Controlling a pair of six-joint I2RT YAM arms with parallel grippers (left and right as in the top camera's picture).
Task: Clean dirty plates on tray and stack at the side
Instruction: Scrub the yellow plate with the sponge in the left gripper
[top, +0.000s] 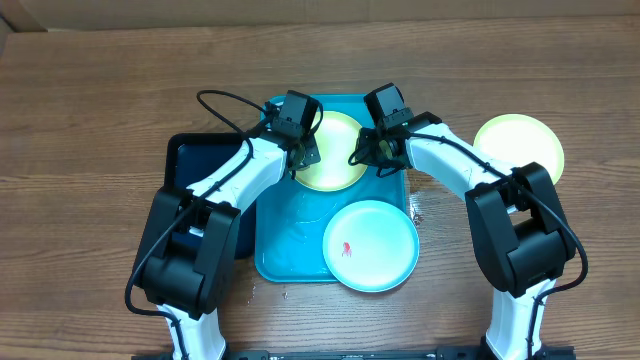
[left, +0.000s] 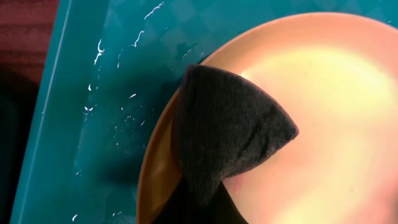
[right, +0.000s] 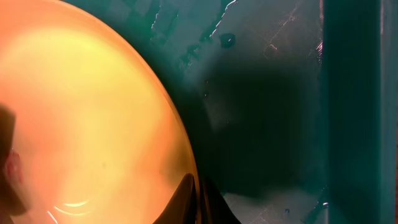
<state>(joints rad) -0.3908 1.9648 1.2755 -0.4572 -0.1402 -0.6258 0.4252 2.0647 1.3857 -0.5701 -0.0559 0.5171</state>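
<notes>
Left arm (top: 225, 185) and right arm (top: 455, 165) reach over a wooden table (top: 100, 100) to a turquoise tray (top: 285, 235) beside a smaller black tray (top: 200, 160). A yellow plate (top: 335, 165) lies at the tray's far end, a blue plate (top: 375, 250) overhangs its near right corner, and a second yellow plate (top: 520, 145) rests on the table at right. The left gripper (top: 303, 152) clamps a dark scouring pad (left: 230, 134) against the yellow plate, and the right gripper (top: 362, 155) pinches that plate's edge. A red smear (top: 346, 249) marks the blue plate.
</notes>
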